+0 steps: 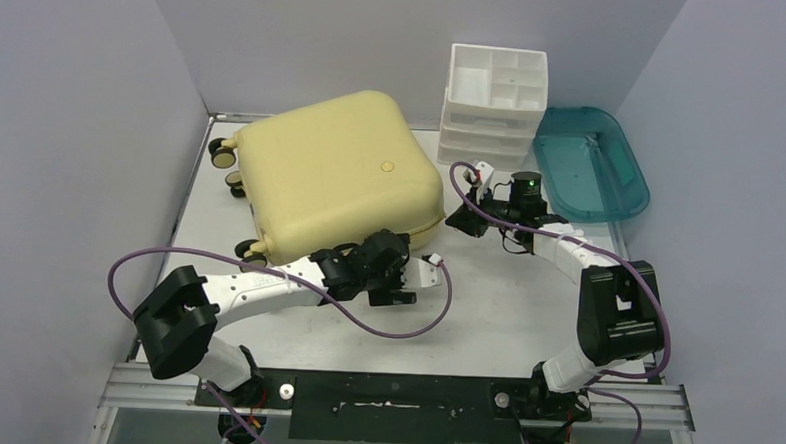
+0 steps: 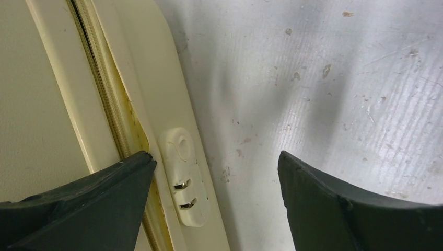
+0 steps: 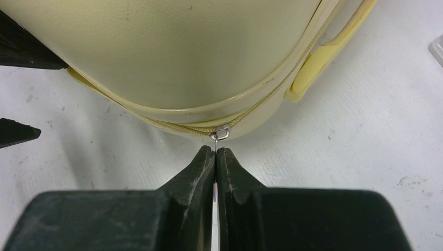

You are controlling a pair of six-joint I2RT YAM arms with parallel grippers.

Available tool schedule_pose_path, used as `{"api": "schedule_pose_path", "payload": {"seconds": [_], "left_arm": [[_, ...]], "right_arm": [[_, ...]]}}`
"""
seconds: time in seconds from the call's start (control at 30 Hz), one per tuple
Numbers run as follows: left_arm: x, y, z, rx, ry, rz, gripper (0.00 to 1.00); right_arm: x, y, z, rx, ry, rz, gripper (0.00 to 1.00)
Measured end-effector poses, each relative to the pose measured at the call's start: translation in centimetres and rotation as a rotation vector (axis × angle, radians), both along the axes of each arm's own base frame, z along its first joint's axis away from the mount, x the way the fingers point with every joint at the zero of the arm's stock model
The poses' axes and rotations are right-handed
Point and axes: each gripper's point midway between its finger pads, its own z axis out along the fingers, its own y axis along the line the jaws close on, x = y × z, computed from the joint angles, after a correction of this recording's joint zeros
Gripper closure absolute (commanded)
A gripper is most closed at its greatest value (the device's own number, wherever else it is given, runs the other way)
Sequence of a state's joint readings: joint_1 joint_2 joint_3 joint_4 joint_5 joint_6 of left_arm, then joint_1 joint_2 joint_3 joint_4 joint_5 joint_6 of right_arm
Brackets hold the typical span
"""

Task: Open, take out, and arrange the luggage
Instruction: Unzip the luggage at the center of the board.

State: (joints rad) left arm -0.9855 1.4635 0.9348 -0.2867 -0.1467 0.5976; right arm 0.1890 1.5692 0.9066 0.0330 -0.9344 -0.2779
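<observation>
Because the right tool point(image 3: 216, 152) is pinched tight, most of the zipper pull point(image 3: 214, 142) is swallowed inside its grip. Only a thin sliver shows just ahead of it, linked to the slider point(image 3: 223, 133) at the rounded corner of the luggage point(image 1: 336, 174). Both wrist views crop the case, which lies flat and partly unzipped on the tabletop point(image 1: 506, 297). From above, the right tool's tips are in view. That arm reaches forward and leftward, elbow bent. The left arm stretches low and rightward. The left tool point(image 2: 217, 162) is spread wide, holding nothing, with a pale latch point(image 2: 183, 175) on the case's edge between its fingers point(image 2: 94, 204).
</observation>
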Motion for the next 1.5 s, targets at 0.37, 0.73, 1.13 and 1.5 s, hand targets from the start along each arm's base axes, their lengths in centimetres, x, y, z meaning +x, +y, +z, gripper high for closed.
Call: {"api": "schedule_pose_path", "payload": {"seconds": [0.37,0.73,1.13,1.5], "left_arm": [[0.1,0.0,0.7,-0.015,-0.025,0.010,0.14],[0.2,0.2,1.3,-0.036,-0.053,0.015,0.14],[2.9,0.0,-0.1,0.020,-0.183,0.087,0.17],[4.9,-0.5,0.3,0.019,-0.164,0.168,0.55]], "right_arm": [[0.0,0.0,0.0,0.001,0.000,0.001,1.00],[0.0,0.0,-0.1,0.002,0.003,0.003,1.00],[0.4,0.0,-0.1,0.006,-0.013,0.002,1.00],[0.9,-0.2,-0.2,-0.002,-0.027,-0.013,1.00]]}}
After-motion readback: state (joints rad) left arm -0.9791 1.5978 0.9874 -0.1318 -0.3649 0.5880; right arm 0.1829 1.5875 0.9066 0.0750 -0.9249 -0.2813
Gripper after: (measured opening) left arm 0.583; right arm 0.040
